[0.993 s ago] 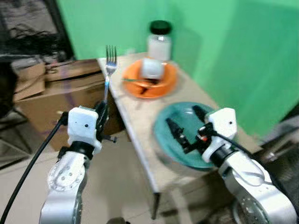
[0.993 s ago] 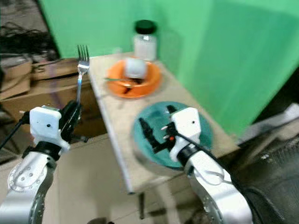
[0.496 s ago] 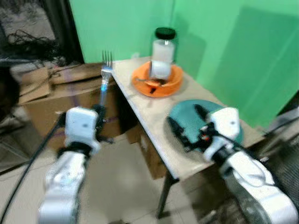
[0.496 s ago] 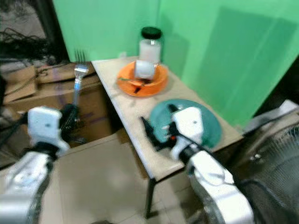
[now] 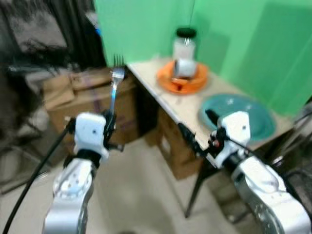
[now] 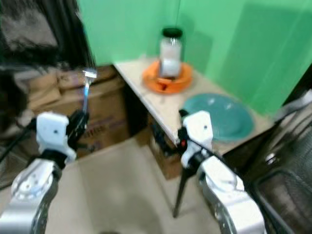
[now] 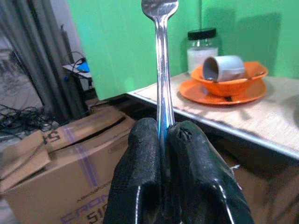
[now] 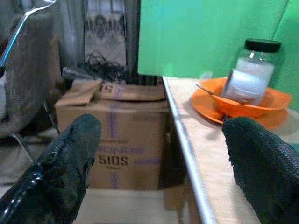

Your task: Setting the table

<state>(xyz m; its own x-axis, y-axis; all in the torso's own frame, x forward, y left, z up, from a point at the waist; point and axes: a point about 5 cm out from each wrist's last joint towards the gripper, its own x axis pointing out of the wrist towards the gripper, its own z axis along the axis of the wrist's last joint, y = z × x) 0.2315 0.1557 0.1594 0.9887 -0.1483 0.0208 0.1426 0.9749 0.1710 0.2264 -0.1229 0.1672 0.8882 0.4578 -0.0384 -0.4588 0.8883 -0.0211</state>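
My left gripper [image 5: 108, 123] is shut on the handle of a silver fork [image 5: 115, 86] that stands upright, tines up, over the floor to the left of the table; the fork's handle [image 7: 162, 88] runs up between the black pads. My right gripper [image 5: 199, 131] is open and empty near the table's front left edge. A teal plate [image 5: 241, 111] lies on the near end of the small beige table [image 5: 168, 101]. Farther back an orange bowl [image 5: 182, 81] holds a grey cup [image 7: 227, 68] on its side and a utensil. A white jar with a black lid [image 5: 185, 45] stands behind it.
Cardboard boxes [image 5: 85, 100] sit on the floor left of the table, and another box [image 5: 176, 152] under it. A green backdrop [image 5: 234, 34] runs behind and right of the table. Dark cables and clutter [image 5: 34, 44] fill the back left. A black fan [image 6: 285, 200] stands at the right.
The camera has pulled back and swung, so the table now sits farther right and away. Both grippers now hang over the floor; the right one was over the teal plate. The fork stays gripped.
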